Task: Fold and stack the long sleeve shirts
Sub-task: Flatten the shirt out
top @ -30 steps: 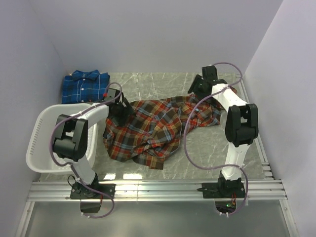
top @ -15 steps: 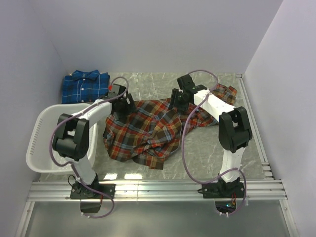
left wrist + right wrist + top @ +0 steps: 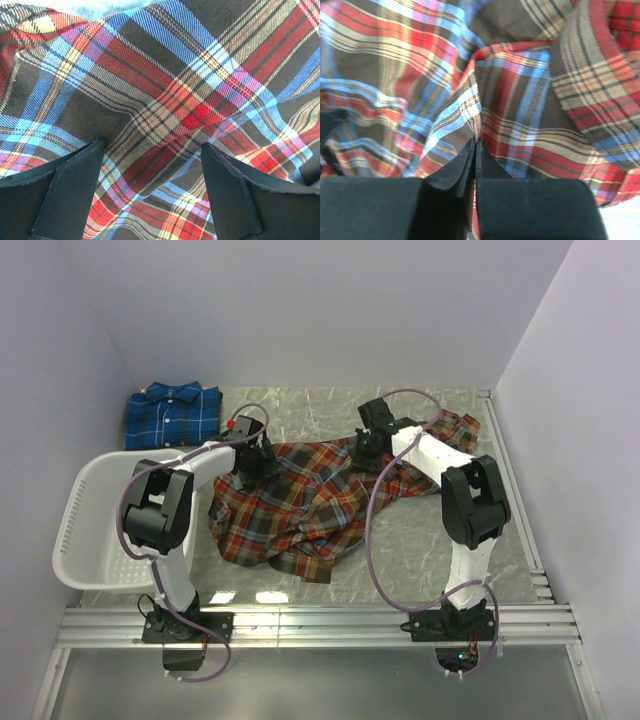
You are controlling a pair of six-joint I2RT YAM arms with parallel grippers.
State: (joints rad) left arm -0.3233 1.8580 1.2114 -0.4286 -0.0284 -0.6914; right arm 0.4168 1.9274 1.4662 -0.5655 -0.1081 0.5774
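The red-orange plaid shirt [image 3: 300,505] lies crumpled across the middle of the table. A blue plaid shirt [image 3: 172,414] rests folded at the back left. My left gripper [image 3: 252,462] hovers low over the red shirt's left upper edge. It is open, and in the left wrist view [image 3: 152,150] the flat cloth [image 3: 165,100] lies between its spread fingers. My right gripper [image 3: 364,451] is down on the shirt's upper middle. In the right wrist view [image 3: 476,145] it is shut on a pinched ridge of the red plaid cloth [image 3: 470,110].
A white slotted basket [image 3: 85,530] stands at the left, beside the left arm. Grey walls close in the back and both sides. The metal rail [image 3: 320,622] with the arm bases runs along the near edge.
The right gripper swung from the back right to the shirt's upper middle and closed on a fold of cloth. The left gripper kept about the same place over the shirt, staying open.
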